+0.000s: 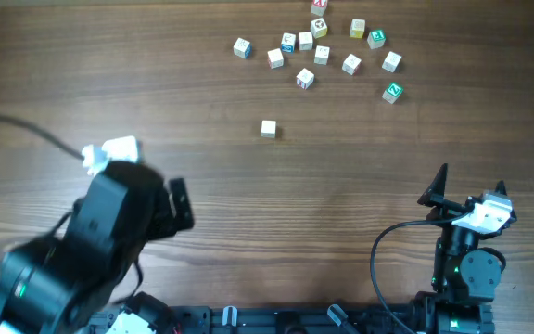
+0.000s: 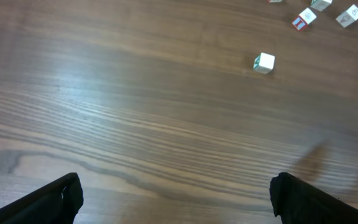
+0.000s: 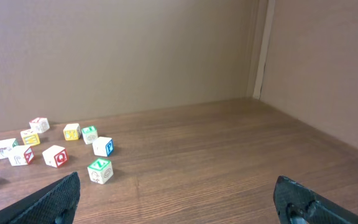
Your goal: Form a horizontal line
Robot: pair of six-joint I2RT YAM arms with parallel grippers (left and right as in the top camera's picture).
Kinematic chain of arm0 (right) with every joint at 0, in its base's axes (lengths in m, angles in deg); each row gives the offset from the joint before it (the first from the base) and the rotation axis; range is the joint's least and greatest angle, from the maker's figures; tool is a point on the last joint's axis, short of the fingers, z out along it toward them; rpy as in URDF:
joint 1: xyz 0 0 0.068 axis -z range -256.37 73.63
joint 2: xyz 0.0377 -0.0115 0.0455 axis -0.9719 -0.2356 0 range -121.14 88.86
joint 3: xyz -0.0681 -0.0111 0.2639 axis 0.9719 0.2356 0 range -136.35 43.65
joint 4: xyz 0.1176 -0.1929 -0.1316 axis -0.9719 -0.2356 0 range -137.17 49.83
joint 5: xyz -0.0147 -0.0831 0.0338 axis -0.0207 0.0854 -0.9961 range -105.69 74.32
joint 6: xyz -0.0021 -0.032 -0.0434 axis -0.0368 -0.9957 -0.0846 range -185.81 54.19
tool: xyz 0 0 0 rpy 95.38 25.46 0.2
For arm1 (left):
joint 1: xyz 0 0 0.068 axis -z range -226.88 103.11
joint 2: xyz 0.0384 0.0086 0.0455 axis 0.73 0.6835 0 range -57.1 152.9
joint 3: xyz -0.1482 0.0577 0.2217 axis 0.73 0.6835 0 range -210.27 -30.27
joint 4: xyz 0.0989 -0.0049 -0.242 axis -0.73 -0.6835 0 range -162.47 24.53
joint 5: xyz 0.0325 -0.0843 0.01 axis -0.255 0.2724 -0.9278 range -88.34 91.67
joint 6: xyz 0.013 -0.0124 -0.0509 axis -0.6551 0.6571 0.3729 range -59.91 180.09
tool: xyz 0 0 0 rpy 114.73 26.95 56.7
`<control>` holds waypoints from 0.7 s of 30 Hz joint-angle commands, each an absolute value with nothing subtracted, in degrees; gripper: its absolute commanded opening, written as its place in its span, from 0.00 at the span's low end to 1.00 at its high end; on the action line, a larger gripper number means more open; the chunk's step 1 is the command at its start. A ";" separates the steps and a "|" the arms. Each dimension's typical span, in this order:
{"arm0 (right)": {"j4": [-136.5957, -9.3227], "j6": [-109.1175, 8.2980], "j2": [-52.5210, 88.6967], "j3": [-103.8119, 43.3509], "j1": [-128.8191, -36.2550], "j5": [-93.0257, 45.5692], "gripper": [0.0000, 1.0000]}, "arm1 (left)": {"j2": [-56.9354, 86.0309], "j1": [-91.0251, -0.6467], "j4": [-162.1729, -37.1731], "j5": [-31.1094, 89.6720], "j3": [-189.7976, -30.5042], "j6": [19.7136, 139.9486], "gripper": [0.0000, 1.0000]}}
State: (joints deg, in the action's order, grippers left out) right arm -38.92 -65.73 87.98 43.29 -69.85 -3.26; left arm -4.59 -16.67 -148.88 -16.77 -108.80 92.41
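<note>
No row of three touching cubes shows; the small white letter cubes lie loose. A scattered group (image 1: 321,54) sits at the far middle of the table. One single cube (image 1: 268,129) lies apart, nearer me, and also shows in the left wrist view (image 2: 264,62). A green-marked Z cube (image 1: 393,92) lies at the group's right edge and shows in the right wrist view (image 3: 99,171). My left gripper (image 1: 170,199) is open and empty (image 2: 176,199), well short of the single cube. My right gripper (image 1: 471,181) is open and empty (image 3: 176,199) at the near right.
The wooden table (image 1: 360,167) runs wide between the grippers and the cubes. A red Q cube (image 3: 55,155) and a blue P cube (image 3: 102,146) lie left of the right gripper's view. Brown walls (image 3: 166,56) stand behind the table.
</note>
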 commanded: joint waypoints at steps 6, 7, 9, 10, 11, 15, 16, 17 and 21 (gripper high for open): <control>-38.76 -65.80 88.59 43.35 -70.13 -3.54 1.00 | -8.68 -17.02 -148.88 -15.94 -103.55 93.59 1.00; -38.76 -65.78 88.59 43.35 -70.13 -3.54 1.00 | -8.68 -17.02 -148.91 -15.94 -103.55 93.59 1.00; -38.76 -65.80 88.59 43.35 -70.13 -3.54 1.00 | -8.68 -17.02 -148.91 -15.94 -103.55 93.59 1.00; -38.76 -65.78 88.59 43.35 -70.13 -3.54 1.00 | -8.68 -17.02 -148.91 -15.94 -103.55 93.59 1.00; -38.76 -65.78 88.59 43.35 -70.13 -3.54 1.00 | -8.68 -17.02 -148.91 -15.94 -103.55 93.59 1.00; -38.76 -65.78 88.59 43.35 -70.13 -3.54 1.00 | -8.68 -17.02 -148.91 -15.94 -103.55 93.59 1.00; -38.76 -65.78 88.59 43.35 -70.13 -3.54 1.00 | -8.68 -17.02 -148.88 -15.94 -103.55 93.59 1.00; -38.76 -65.78 88.59 43.35 -70.13 -3.54 1.00 | -8.68 -17.02 -148.91 -15.94 -103.55 93.59 1.00; -38.76 -65.78 88.59 43.35 -70.13 -3.54 1.00 | -8.68 -17.02 -148.91 -15.94 -103.55 93.59 1.00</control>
State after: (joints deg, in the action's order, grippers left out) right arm -38.92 -65.71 87.98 43.29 -69.85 -3.26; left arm -8.52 -16.67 -149.06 -16.44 -103.92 92.58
